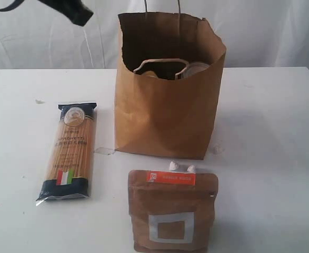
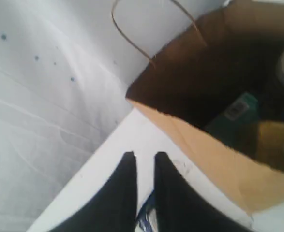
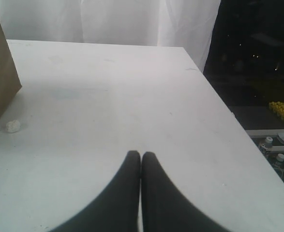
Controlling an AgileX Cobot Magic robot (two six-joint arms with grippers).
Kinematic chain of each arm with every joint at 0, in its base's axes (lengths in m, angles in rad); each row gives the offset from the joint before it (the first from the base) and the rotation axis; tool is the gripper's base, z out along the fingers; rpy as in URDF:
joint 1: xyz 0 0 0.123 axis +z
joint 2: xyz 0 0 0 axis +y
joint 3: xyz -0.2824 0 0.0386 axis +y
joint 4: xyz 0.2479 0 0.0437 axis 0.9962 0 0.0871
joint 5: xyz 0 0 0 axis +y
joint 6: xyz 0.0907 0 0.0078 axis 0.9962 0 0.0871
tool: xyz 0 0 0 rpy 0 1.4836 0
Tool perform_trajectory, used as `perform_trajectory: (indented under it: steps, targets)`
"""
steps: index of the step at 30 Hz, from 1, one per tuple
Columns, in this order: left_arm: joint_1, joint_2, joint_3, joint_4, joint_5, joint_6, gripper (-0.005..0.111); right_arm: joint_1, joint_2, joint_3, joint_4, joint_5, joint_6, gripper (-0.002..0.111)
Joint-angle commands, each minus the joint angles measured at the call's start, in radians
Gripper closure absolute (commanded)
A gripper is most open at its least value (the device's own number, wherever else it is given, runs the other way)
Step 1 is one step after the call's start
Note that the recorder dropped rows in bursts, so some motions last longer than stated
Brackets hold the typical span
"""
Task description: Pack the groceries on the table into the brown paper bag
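White curtain [image 1: 259, 31] hangs behind a broad, flat white tabletop [image 1: 270, 132] with a few faint scuffs.

Farthest left, the black left gripper [image 2: 145, 162] hangs above the table beside the bag's rim. Its fingers stand a narrow gap apart with nothing between them.

Below it lies the long clear-film spaghetti packet with dark ends and an Italian-flag label [image 1: 68, 153], flat on the table and just left of the bag. It looks light and stiff along its length but brittle. The film is probably slick, so a grip across the middle of its narrow width seems safest.

At centre stands the tall brown kraft paper bag [image 1: 165, 116], upright, with a creased, ragged rim. One twisted paper loop handle [image 1: 162, 62] has flopped into the mouth, and a pale round lid [image 1: 196, 68] shows inside. The thin walls would likely buckle under a push.

Just in front of the bag rests the flat brown pouch with an orange label and a grey square [image 1: 172, 211], with small white crumbs [image 1: 180, 167] at its top edge. It looks soft and matte, and the sealed top edge seems the best place to pinch it.

Right of the bag, the black right gripper [image 3: 141, 157] hovers over bare table with its fingers pressed together and empty.
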Motion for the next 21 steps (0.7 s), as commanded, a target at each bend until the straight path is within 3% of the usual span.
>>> perform_trajectory:
  steps: [1, 5, 10, 16, 21]
  targets:
    - [0.002, -0.019, -0.004, 0.036, 0.261, -0.007, 0.107, 0.000, -0.004, 0.007, -0.007, -0.005, 0.002, 0.108]
    - [0.002, -0.019, 0.036, 0.125, 0.373, -0.073, 0.107, 0.000, -0.004, 0.007, -0.007, -0.005, 0.002, 0.108]
    - [0.030, -0.019, 0.180, 0.367, 0.323, -0.338, 0.107, 0.000, -0.004, 0.007, -0.007, -0.005, 0.002, 0.108]
    - [0.281, -0.058, 0.479, 0.323, 0.063, -0.610, 0.107, 0.000, -0.004, 0.007, -0.007, -0.005, 0.002, 0.108]
    - [0.499, -0.403, 0.855, 0.351, -0.286, -0.820, 0.107, 0.000, -0.004, 0.007, -0.007, -0.005, 0.002, 0.108]
